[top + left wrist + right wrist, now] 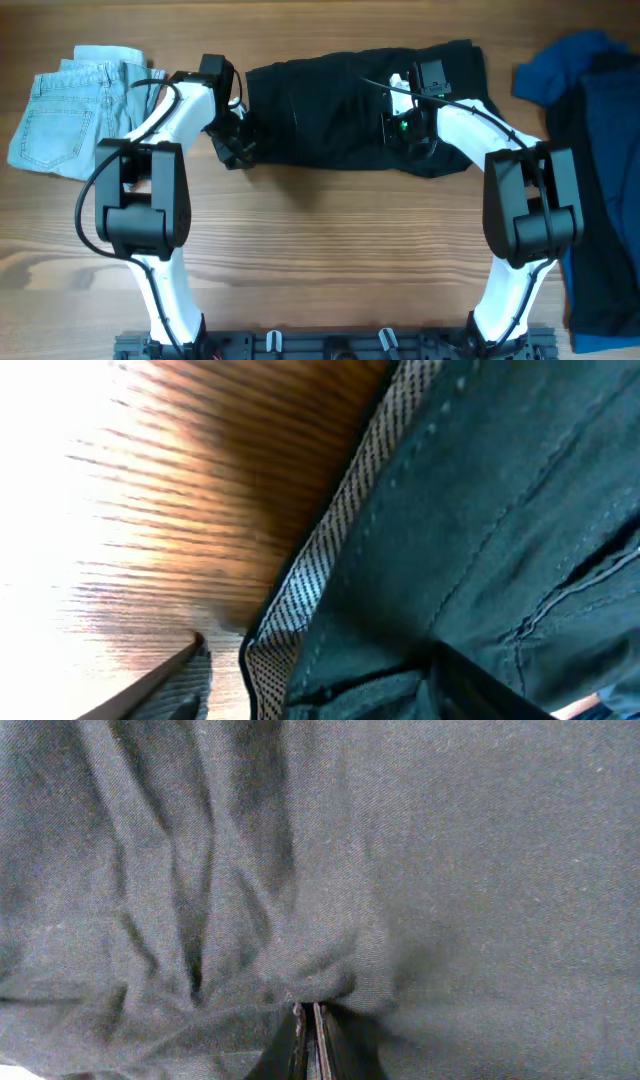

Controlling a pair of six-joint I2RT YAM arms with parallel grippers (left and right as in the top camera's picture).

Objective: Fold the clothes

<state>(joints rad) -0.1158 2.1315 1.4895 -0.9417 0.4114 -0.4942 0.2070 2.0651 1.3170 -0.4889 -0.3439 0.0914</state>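
Black shorts, spread to the right of the denim shorts, are pinched mid-cloth by the pressed-together right gripper, and the grey waistband is best seated deep between the spread left gripper jaws before closing.

Wood table — black shorts mid far edge, denim shorts far-left corner, blue garments along right edge.

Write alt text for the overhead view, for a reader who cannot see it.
Black shorts lie spread across the far middle of a wooden table, with the robot's left claw at their left edge and its right claw on their right half. Light-blue denim shorts sit at far left; blue garments lie at the right edge.
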